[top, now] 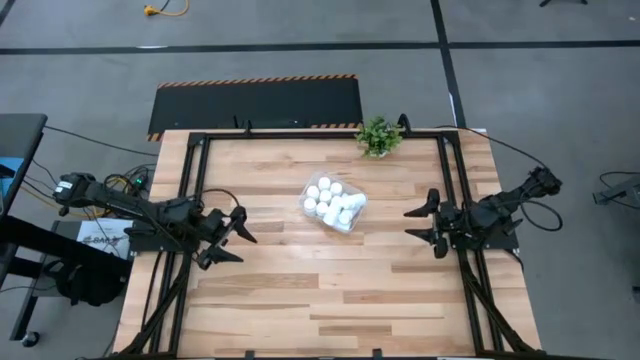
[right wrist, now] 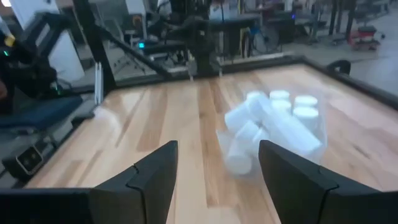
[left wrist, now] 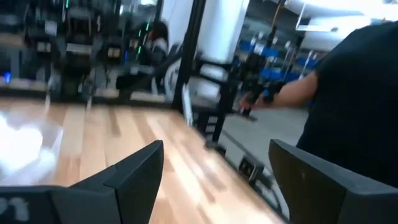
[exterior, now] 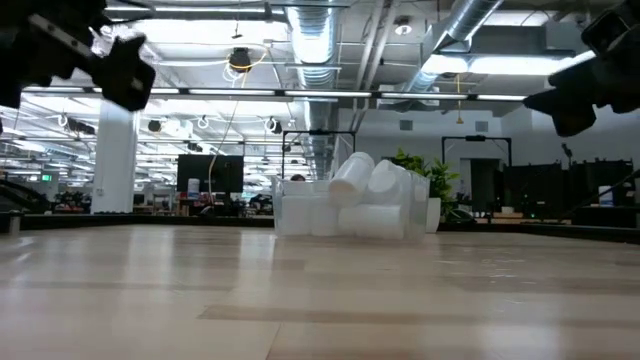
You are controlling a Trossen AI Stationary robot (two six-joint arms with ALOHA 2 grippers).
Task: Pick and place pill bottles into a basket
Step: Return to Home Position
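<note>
Heaped mid-frame in the clear rectangular plastic basket (top: 363, 206), the small white capped pill bottles (top: 333, 200) are judged light, slick, best pinched mid-body; left gripper (top: 243, 248) and right gripper (top: 409, 223) are seen part open, empty.

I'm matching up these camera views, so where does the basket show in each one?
High: basket mid-table, just short of the plant.
Low: basket at centre, with the plant behind it.
Left wrist: a blurred pale patch at the picture's edge, probably the basket.
Right wrist: basket close ahead on the table, with bottles inside.
Shared landmark: the plant, which shows in the high and low views only.
</note>
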